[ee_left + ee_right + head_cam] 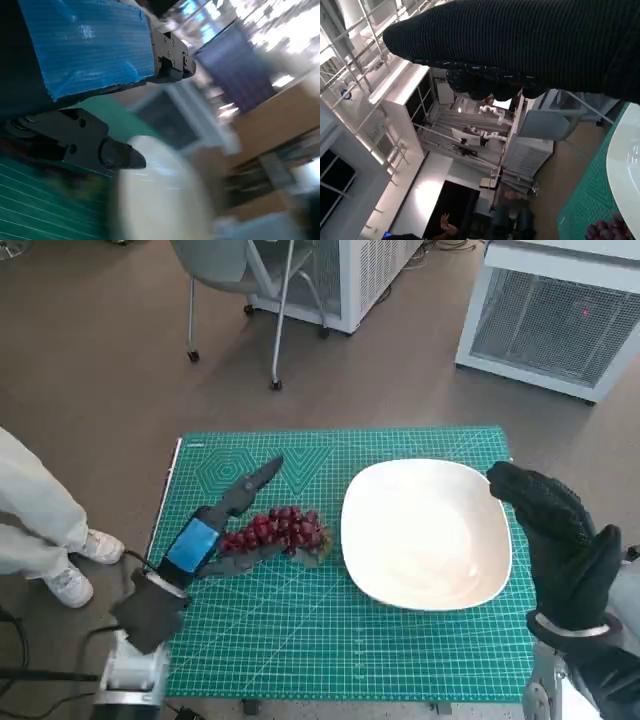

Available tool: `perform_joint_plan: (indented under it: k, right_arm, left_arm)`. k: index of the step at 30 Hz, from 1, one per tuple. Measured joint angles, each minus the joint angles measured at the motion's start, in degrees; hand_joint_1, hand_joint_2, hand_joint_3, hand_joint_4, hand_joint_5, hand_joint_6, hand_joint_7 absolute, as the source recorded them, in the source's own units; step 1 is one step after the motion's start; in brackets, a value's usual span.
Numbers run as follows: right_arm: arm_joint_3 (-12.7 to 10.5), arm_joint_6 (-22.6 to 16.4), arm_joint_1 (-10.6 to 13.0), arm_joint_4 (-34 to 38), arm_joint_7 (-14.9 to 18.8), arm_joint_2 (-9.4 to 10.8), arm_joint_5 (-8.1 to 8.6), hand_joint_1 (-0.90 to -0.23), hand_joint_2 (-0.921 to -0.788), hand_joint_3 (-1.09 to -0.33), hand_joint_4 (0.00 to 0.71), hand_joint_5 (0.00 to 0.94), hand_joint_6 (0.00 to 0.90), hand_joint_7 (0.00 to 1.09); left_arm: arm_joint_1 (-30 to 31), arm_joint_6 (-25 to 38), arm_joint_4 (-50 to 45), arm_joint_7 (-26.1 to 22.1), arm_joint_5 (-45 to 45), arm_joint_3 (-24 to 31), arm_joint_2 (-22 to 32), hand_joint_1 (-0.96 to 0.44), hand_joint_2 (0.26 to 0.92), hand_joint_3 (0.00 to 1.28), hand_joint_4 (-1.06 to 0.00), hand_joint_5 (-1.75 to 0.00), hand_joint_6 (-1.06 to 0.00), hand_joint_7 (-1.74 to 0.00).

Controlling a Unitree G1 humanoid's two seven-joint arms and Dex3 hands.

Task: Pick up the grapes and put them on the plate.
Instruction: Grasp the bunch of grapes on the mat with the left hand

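Note:
A bunch of dark red grapes (280, 529) lies on the green cutting mat (340, 640), just left of the white plate (425, 530). My left hand (205, 538) is at the bunch's left end with its fingers spread. One finger (255, 480) points past the far side of the grapes and another (250, 558) lies along their near side. It holds nothing. My gloved right hand (560, 540) is raised over the plate's right rim and is empty. The right wrist view catches the grapes (602, 232) and the plate's rim (625, 170). The left wrist view is blurred and shows the plate (165, 200).
A person's pale trouser leg and white shoes (70, 575) stand close to the table's left side. A chair on castors (240, 290) and white cabinets (560, 320) stand on the floor beyond the table. The mat's far edge (340, 433) ends just behind the plate.

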Motion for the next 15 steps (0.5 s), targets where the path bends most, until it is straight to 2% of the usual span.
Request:
perform_joint_plan:
  k: [8,15]
  right_arm:
    - [0.1,0.2,0.0,0.0,0.0,0.1,0.03,-0.5,-0.921,-0.532,0.484,0.001,0.168,0.62]
    - [0.2,0.4,0.1,0.0,0.0,0.1,0.56,-0.499,-0.921,-0.533,0.484,0.001,0.167,0.62]
  left_arm:
    - [-4.1,11.5,-2.2,1.3,18.5,-7.9,5.0,-0.22,0.723,0.01,0.0,0.0,-0.12,-0.01]
    - [-8.4,18.3,-1.4,0.3,23.5,-13.5,4.7,-0.22,0.727,0.01,0.0,0.0,-0.14,-0.02]
